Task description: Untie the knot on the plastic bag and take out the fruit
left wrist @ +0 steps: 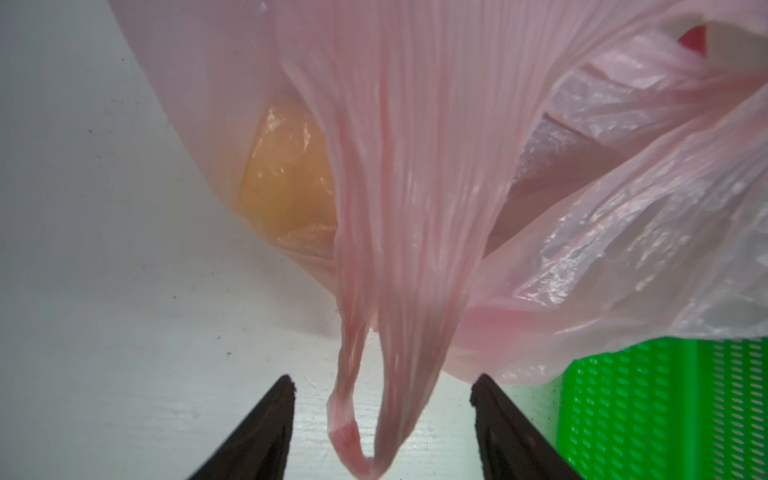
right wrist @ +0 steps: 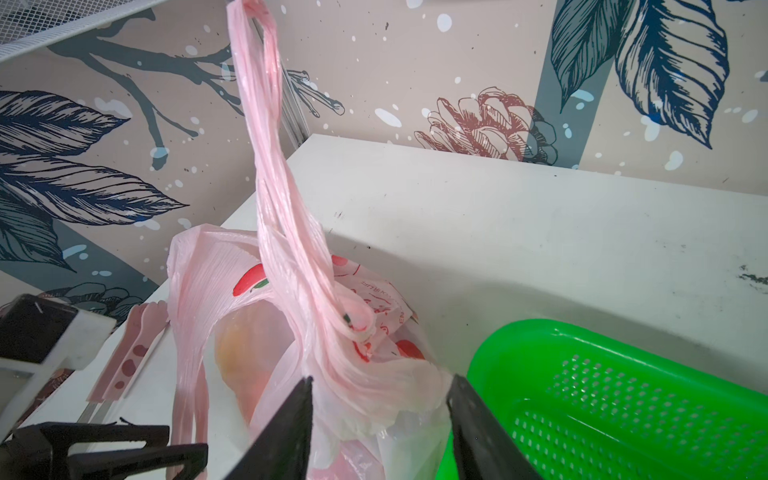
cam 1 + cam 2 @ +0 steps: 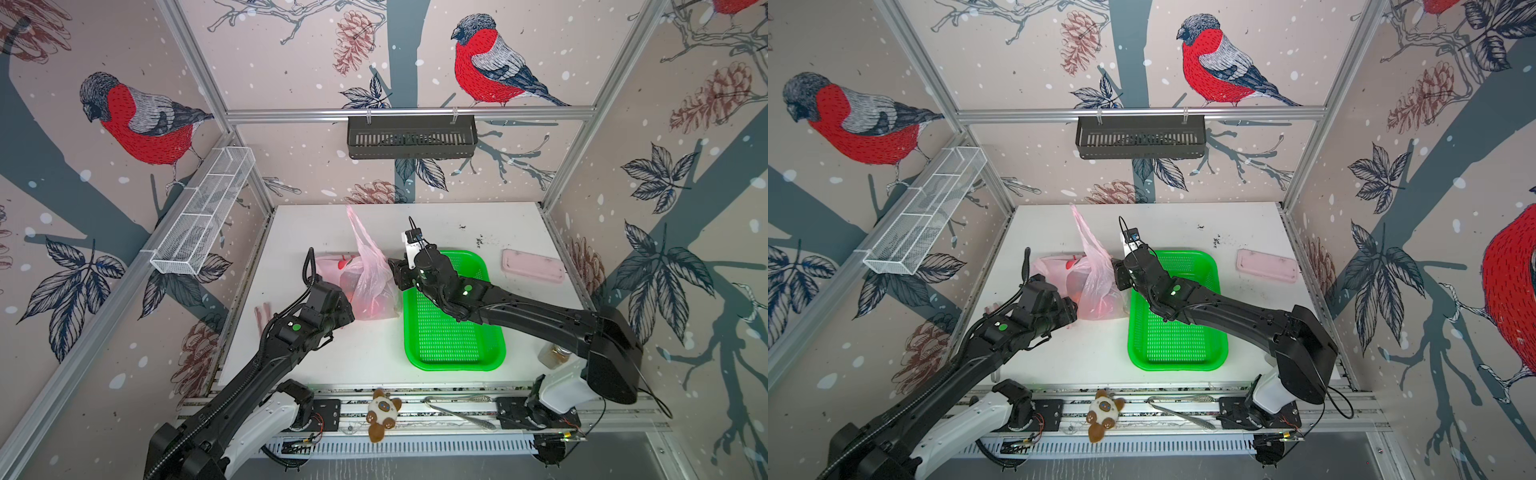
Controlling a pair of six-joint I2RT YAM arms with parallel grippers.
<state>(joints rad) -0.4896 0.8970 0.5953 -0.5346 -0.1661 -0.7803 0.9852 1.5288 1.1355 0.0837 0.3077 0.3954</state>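
Two handle strips of the plastic bag (image 3: 368, 286) stood free. An upright strip (image 2: 266, 124) reared toward the far wall, and a drooping strip (image 1: 395, 249) hung between the spread jaws of the left gripper (image 1: 384, 378), untouched, probably lined up for a pull. The knot (image 2: 355, 328) looked reduced to a loose twist, so I judged it all but undone. The bag sat mid-table, just left of the green tray (image 3: 455, 368), likely so fruit could go straight across. The right gripper (image 2: 382, 377) straddled the bunched mouth on the bag's right side, jaws half open, apparently to spread it. A yellow-orange ball (image 1: 286, 174) showed through the film, inside.
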